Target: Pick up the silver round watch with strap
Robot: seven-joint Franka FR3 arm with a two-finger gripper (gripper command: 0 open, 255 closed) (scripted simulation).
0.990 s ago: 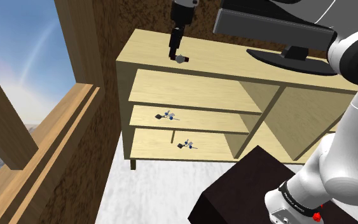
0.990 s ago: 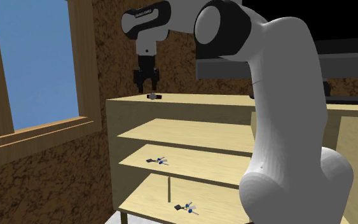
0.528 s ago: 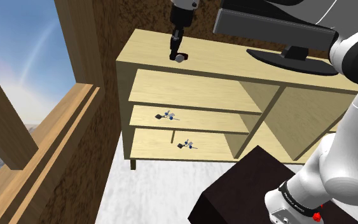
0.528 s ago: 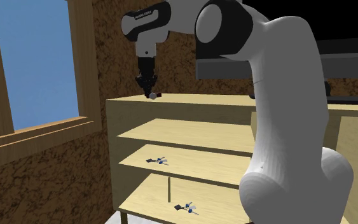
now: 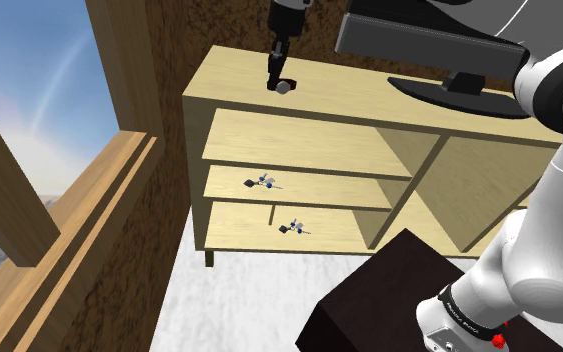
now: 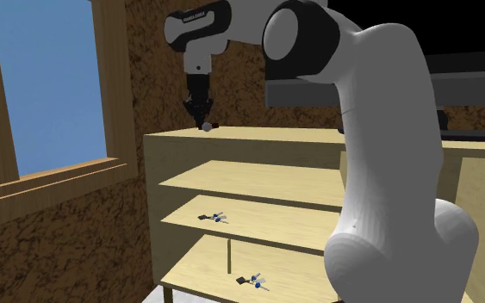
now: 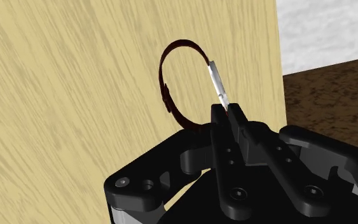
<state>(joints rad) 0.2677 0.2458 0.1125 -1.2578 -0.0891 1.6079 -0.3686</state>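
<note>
Black two-finger gripper [image 7: 227, 112] pinches silver round watch with dark red strap [image 7: 217, 81] by thin case rim, fingers almost meeting on it. Strap loop stands free beyond fingertips. I judge rim chosen because case presents edge-on, only narrow hold on offer. Watch lies near left end of pale wooden cabinet top [image 5: 369, 100] in shoulder view, about midway between front and back edges. Whether it touches wood, I cannot tell. White arm [image 6: 378, 129] hangs vertical over it, well apart from black monitor stand [image 5: 459, 95]. That suits straight lift.
</note>
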